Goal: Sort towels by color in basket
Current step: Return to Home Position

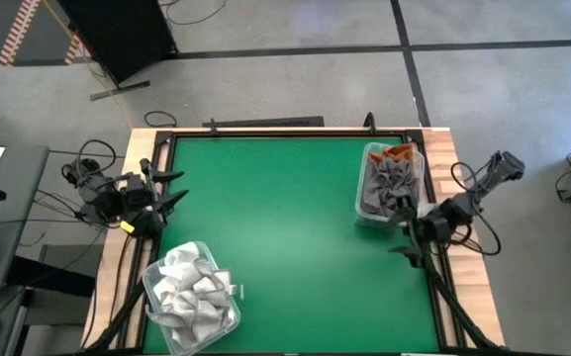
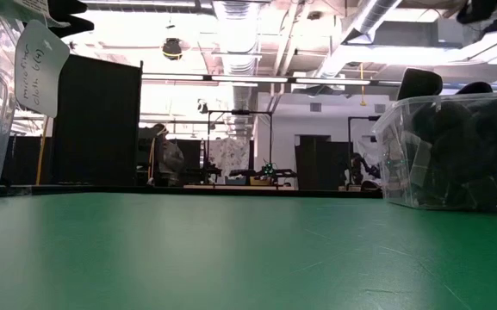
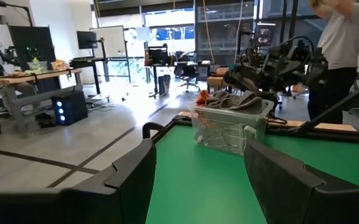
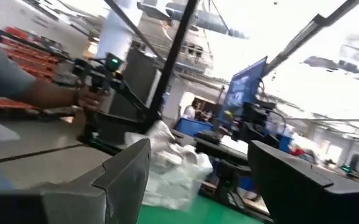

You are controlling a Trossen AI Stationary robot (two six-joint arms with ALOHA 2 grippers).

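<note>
Grey towels (image 1: 386, 185) fill a clear basket (image 1: 360, 198) at the table's far right, with a rust-orange towel (image 1: 398, 152) at its far end. White towels (image 1: 188, 287) are heaped in a second clear basket (image 1: 228, 318) at the near left. My left gripper (image 1: 174, 190) hovers open and level at the table's left edge, pointing across the table at the grey basket (image 3: 229, 124). My right gripper (image 1: 411, 233) stands open just near of the grey basket, above the right edge, facing the white towels (image 4: 167, 168). Neither holds anything.
Bare green tabletop (image 1: 275, 227) lies between the two baskets. The white basket carries a paper label (image 2: 41, 56). A person (image 3: 341, 50) stands beyond the table's right side, and an arm (image 4: 36, 93) shows beyond its left side. Cables and stands ring the table.
</note>
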